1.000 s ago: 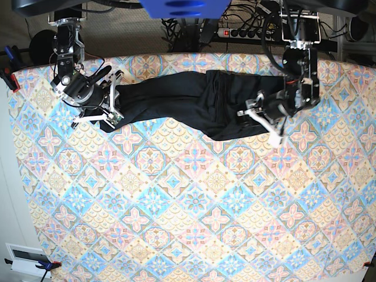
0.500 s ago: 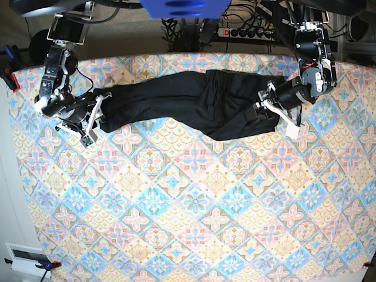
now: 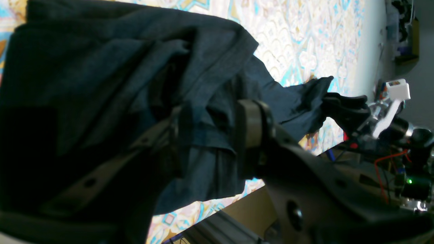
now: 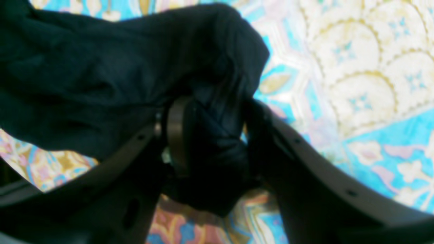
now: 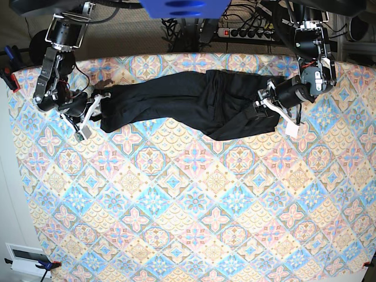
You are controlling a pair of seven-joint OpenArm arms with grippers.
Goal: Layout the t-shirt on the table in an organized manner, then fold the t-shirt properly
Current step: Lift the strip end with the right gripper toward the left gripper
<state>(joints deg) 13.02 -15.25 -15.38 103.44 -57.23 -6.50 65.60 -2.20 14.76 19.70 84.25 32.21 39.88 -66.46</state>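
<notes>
Both pairs of jaws are part open over black cloth: the left gripper [image 3: 210, 135] is above the t-shirt [image 5: 194, 100] with nothing pinched between its pads, and the right gripper [image 4: 210, 135] has a bunched wad of the same fabric lying between its fingers, though its jaws stand fairly wide and whether they press the cloth tightly cannot be told. From the base view, the t-shirt lies stretched in a long, rumpled band across the far part of the table [image 5: 194, 211], running from about 9 o'clock at the right gripper [image 5: 94, 111] to about 3 o'clock at the left gripper [image 5: 271, 106], with its widest, creased part just right of the middle. The table's covering of blue, pink, cream and yellow diamond medallions lies flat and smooth, bare of other things toward 6 o'clock. Beyond the far edge, at 12 o'clock, a power strip [image 5: 247, 33] and a tangle of dark cables [image 5: 182, 26] sit on the floor. At the 7 o'clock corner a small white device [image 5: 26, 258] lies beside the table.
</notes>
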